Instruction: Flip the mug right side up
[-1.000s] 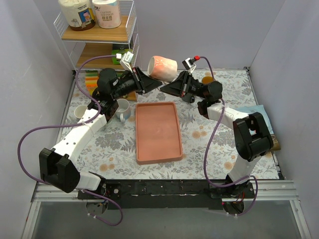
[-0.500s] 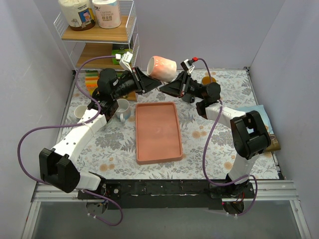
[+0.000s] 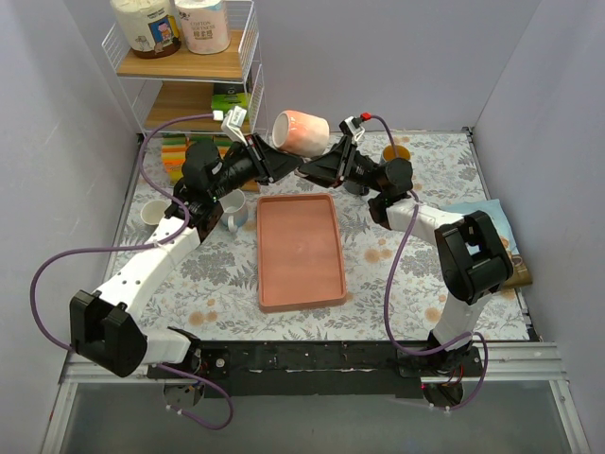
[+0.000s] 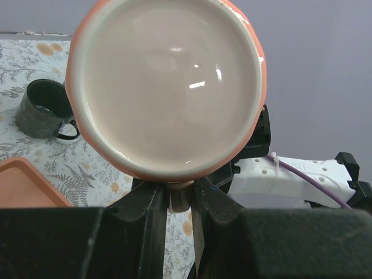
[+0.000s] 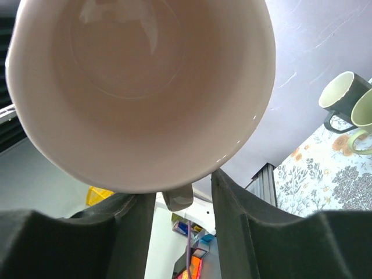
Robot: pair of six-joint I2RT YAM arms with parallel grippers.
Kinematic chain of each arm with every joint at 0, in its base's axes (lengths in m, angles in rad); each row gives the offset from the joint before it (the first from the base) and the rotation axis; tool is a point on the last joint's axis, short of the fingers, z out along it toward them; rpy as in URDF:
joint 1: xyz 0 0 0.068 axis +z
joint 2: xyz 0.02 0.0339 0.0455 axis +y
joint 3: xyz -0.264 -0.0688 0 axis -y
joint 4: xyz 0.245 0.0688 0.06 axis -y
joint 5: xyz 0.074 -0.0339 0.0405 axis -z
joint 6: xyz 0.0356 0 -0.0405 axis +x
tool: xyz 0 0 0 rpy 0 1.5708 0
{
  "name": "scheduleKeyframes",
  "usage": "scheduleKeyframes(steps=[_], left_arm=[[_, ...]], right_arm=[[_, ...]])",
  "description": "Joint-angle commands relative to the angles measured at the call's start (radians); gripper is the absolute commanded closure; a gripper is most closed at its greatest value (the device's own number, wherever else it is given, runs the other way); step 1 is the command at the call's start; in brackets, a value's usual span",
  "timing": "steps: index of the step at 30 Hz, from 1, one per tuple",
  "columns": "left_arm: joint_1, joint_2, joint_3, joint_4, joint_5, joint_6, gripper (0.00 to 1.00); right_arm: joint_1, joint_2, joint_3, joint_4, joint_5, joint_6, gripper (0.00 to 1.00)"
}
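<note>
The pink-orange mug (image 3: 301,132) hangs in the air above the far end of the salmon tray (image 3: 301,251), lying roughly on its side. My left gripper (image 3: 284,163) is shut on the mug's handle (image 4: 179,197) from below; the mug's base (image 4: 165,87) fills the left wrist view. My right gripper (image 3: 308,168) comes in from the other side and faces the mug's white inside (image 5: 139,75). Its fingers stand open on either side of the handle (image 5: 178,199), with a gap on the right side.
A dark mug (image 4: 40,107) stands on the flowered tablecloth behind the tray, a white mug (image 3: 149,214) and a pale blue mug (image 3: 233,206) at the left. A wire shelf (image 3: 184,66) stands at the back left, a blue cloth (image 3: 492,219) at the right edge.
The mug has shifted a little left and tilted further in the left gripper. The right gripper has followed it leftwards and now straddles the handle.
</note>
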Motion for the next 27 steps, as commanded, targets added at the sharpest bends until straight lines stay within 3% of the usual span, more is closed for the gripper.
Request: scheduleKeyframes(steps=[1, 2, 5, 11, 15, 16, 18, 19, 22, 27], left_arm=[[-0.029, -0.088, -0.012, 0.099, 0.029, -0.004, 1.0], [-0.028, -0.09, -0.019, 0.101, 0.028, -0.009, 1.0], [-0.032, -0.093, -0.031, 0.107, 0.025, -0.014, 1.0], [-0.034, -0.106, -0.052, 0.096, 0.009, -0.009, 1.0], [-0.034, -0.114, -0.057, 0.06, -0.012, 0.011, 0.91], [-0.034, -0.117, -0.059, 0.049, -0.015, 0.017, 0.82], [-0.034, -0.125, -0.062, 0.04, -0.032, 0.025, 0.73], [-0.034, -0.128, -0.065, 0.027, -0.037, 0.029, 0.58], [-0.034, -0.136, -0.077, 0.015, -0.046, 0.037, 0.55], [-0.034, -0.146, -0.091, 0.003, -0.06, 0.039, 0.37]], right_arm=[[0.003, -0.041, 0.003, 0.282, 0.091, -0.001, 0.56], [0.002, -0.04, -0.004, 0.287, 0.097, 0.008, 0.7], [0.003, -0.029, -0.007, 0.316, 0.114, 0.036, 0.98], [0.003, -0.061, -0.022, 0.272, 0.121, 0.0, 0.99], [0.003, -0.118, -0.024, 0.151, 0.092, -0.11, 0.99], [0.003, -0.139, -0.02, 0.103, 0.083, -0.153, 0.99], [0.003, -0.161, -0.017, 0.054, 0.078, -0.199, 0.99], [0.003, -0.181, -0.016, 0.004, 0.074, -0.242, 0.99], [0.003, -0.201, -0.011, -0.035, 0.068, -0.283, 0.99], [0.002, -0.204, 0.004, -0.031, 0.054, -0.277, 0.99]])
